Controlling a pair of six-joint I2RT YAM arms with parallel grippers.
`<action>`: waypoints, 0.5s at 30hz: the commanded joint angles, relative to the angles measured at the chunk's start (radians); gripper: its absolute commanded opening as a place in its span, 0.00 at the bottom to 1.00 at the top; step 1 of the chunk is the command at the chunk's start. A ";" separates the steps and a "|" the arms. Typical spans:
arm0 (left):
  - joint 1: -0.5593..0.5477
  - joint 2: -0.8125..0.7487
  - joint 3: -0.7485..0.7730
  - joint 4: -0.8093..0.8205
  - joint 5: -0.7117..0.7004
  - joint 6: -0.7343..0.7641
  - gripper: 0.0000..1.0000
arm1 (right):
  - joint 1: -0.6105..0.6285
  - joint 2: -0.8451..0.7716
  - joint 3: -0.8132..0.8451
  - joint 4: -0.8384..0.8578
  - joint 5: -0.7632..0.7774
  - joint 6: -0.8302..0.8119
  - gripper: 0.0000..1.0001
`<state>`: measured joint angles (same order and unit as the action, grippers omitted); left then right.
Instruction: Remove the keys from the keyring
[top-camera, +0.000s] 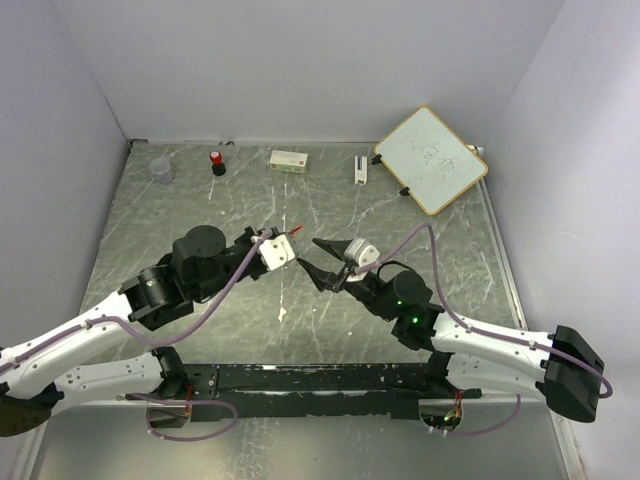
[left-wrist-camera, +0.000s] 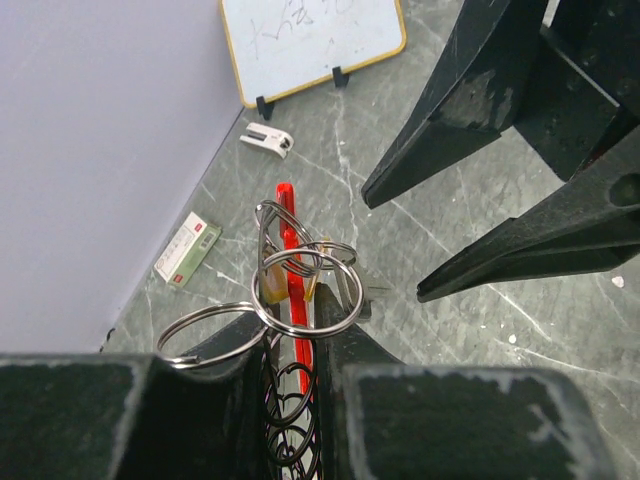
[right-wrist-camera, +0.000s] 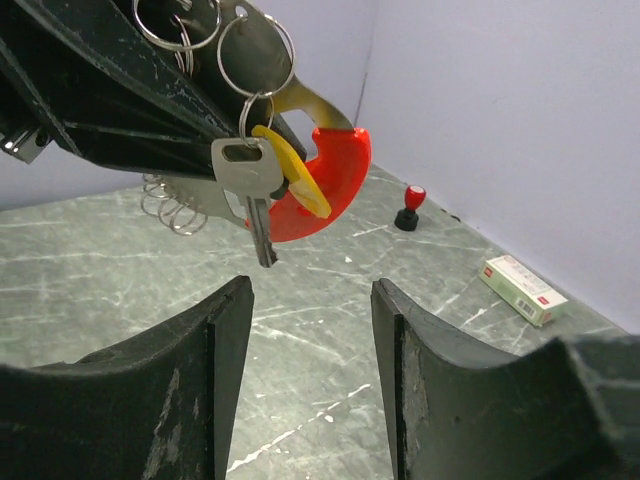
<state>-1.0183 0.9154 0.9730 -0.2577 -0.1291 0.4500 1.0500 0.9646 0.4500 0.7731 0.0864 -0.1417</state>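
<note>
Both arms reach from the near edge toward the middle of the green marbled tabletop (top-camera: 300, 340). On the left, the left claw (left-wrist-camera: 298, 345) is pressed together on the keyring (left-wrist-camera: 305, 290), a cluster of linked silvery loops held above the tabletop. From the loops hang a silver key (right-wrist-camera: 250, 180), a small yellow-headed key (right-wrist-camera: 297, 183) and a curved bright-red piece (right-wrist-camera: 335, 180), all on the ring. Just to the right, the right claw (right-wrist-camera: 310, 300) is spread wide, close to the hanging keys without touching them. Along the far edge, from left to right, stand a clear cup (top-camera: 161, 170), a red-handled stamp (top-camera: 217, 162), a small box (top-camera: 289, 160) and a whiteboard (top-camera: 431, 159).
</note>
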 joint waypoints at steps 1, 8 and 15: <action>-0.008 -0.039 -0.006 0.037 0.067 0.018 0.07 | -0.002 -0.028 0.018 -0.010 -0.075 0.021 0.49; -0.008 -0.062 -0.019 0.035 0.091 0.015 0.07 | -0.002 -0.030 0.063 -0.047 -0.175 0.026 0.47; -0.008 -0.023 -0.007 0.003 0.110 0.013 0.07 | -0.002 -0.031 0.087 -0.056 -0.199 0.014 0.47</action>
<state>-1.0183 0.8768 0.9581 -0.2607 -0.0570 0.4564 1.0500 0.9485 0.5030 0.7269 -0.0799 -0.1261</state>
